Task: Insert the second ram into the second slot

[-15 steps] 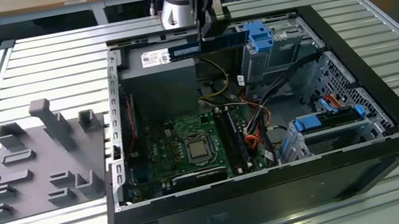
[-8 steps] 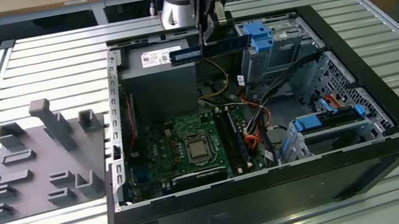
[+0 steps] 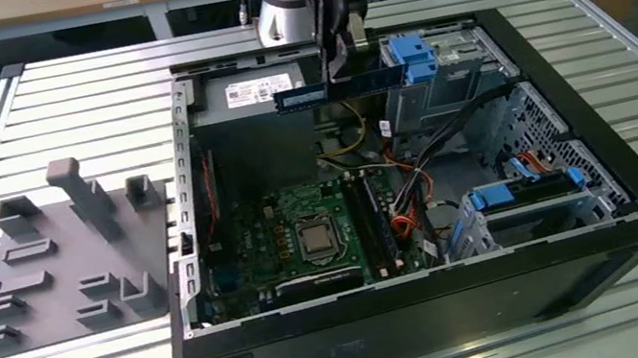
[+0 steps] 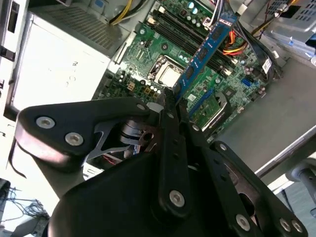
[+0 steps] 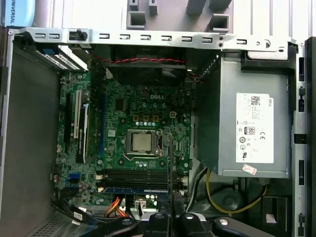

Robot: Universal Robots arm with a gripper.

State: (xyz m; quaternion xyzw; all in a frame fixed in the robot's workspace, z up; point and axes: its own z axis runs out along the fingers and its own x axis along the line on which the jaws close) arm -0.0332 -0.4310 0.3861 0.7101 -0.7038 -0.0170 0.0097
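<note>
My hand [image 3: 342, 66] is clamped on the second ram [image 3: 324, 92], high in the exterior view's upper centre, well above the memory slots [image 3: 373, 223] at lower centre. The stick lies across the frame while the slots run down it: crosswise, I judge.

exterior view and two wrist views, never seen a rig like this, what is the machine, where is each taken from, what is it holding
The machine is a single robot arm ending in a gripper, a two-fingered clamp. The exterior view comes from a camera standing off the arm; both wrist views come from cameras riding on the arm. On the slatted metal table lies an open computer case with its green motherboard exposed, and on the exterior view's left a grey holder block. The gripper is shut on the second ram, a thin blue memory strip, held above the motherboard, not yet in a slot.
</note>
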